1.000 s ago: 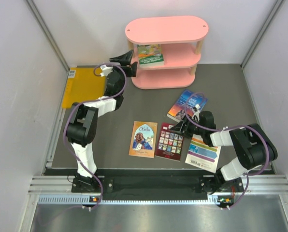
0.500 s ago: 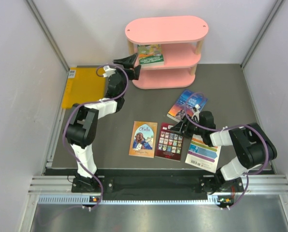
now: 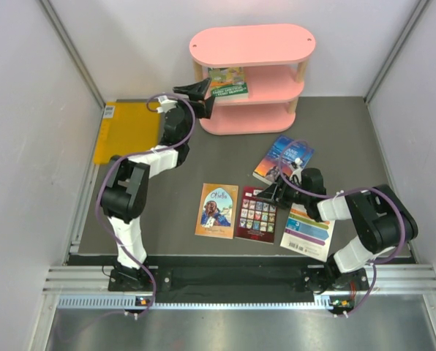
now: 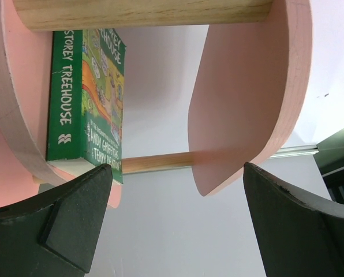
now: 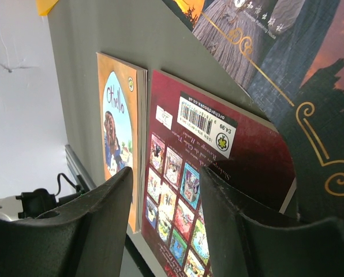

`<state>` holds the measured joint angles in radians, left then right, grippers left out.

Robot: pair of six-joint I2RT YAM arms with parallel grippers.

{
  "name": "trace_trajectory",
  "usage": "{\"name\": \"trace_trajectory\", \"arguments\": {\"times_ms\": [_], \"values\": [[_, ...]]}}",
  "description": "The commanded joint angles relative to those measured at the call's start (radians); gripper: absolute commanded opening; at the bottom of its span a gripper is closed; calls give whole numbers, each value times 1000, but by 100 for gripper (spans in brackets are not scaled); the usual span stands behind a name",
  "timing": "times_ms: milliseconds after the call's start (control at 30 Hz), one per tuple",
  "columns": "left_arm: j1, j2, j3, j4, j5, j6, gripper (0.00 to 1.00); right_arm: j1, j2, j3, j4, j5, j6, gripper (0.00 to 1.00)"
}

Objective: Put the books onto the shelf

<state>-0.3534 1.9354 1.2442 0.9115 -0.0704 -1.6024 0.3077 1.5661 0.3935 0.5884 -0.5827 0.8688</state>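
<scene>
**Progress: one book of six shelved**

Done – the green book [image 3: 229, 82] lies flat on the middle board of the pink shelf [image 3: 251, 44], at its left end, spine toward the left wrist camera. The left gripper [image 3: 196, 96] hangs just beside that end of the shelf, jaws spread wide and holding nothing; the book is released.

Left to do – five books lie flat on the table [image 3: 350, 139]: the large yellow book at the back left, the orange book [image 3: 216, 210] and the dark red book [image 3: 257, 213] side by side, the blue book [image 3: 283, 159] nearer the shelf, and the white striped book [image 3: 307, 232] partly under the right arm.

The right gripper [image 3: 273, 191] sits low over the far edge of the dark red book, jaws partway apart, nothing lifted. Whether its fingertips touch the cover cannot be told. Judgement: the red book is the likely next pick.
</scene>
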Motion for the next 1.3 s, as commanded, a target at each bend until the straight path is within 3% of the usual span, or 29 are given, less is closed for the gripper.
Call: {"name": "trace_trajectory", "arguments": {"times_ms": [0,300,567,1267], "values": [[-5,16,37,3,29,22,99,19,26,18,-1,-6,-11,50],[-16,3,-8,3,15,56,99,19,41,22,5,-14,-11,50],[-13,40,41,-10,-14,65,99,18,38,21,4,-17,-10,50],[63,39,60,9,-5,75,99,18,57,27,5,-26,-11,50]]}}
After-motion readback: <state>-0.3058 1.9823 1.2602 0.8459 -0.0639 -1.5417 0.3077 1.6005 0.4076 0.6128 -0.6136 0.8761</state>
